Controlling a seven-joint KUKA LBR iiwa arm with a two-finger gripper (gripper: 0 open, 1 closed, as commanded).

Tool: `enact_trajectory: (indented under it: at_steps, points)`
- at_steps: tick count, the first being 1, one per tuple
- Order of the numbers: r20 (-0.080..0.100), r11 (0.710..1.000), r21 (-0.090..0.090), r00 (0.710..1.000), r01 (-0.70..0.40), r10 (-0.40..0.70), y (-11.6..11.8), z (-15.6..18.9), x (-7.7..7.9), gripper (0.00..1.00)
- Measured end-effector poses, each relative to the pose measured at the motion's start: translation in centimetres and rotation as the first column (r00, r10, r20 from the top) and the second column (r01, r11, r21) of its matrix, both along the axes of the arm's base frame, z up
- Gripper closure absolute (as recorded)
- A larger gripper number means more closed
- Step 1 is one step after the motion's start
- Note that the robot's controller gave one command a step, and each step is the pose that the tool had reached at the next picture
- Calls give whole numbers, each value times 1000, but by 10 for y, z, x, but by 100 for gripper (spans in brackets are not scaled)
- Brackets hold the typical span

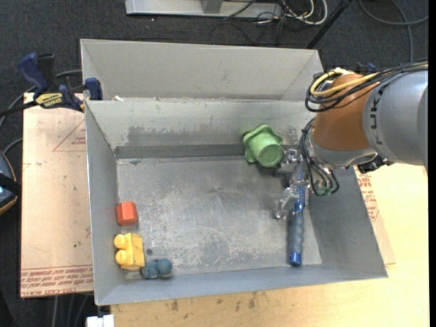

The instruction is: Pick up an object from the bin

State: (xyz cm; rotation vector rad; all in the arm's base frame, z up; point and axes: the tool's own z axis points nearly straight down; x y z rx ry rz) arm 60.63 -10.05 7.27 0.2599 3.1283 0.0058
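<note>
Fingers (281, 213) are standing slightly apart, with nothing clamped between them: one thin metal tip is pointing down toward the bin floor, and the other is sitting right at the upper end of a blue stick (295, 240), though whether it is touching that end is hard to say. The gripper (289, 210) is hanging low in the right part of the bin (204, 67), with the arm (368, 121) reaching in over the right wall. The stick is lying flat on the floor by the right wall, running from the gripper toward the front wall, with its far end close to the front edge. A green cup (263, 146) is lying on its side against the back wall, just beside the wrist and behind the gripper. Well apart from all this, in the front left corner, an orange block (126, 213) is resting near the left wall, a yellow brick (128, 251) is sitting just in front of it, and a small grey-blue lump (158, 269) is lying beside the brick against the front wall.
</note>
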Motion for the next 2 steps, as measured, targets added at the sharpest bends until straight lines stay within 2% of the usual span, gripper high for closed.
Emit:
enact_trajectory:
  at_steps: [1,2]
  points:
    - [2,984,7,984,180,-180,-24,4,-33,0]
    - [1,982,3,982,187,-187,-28,5,-35,100]
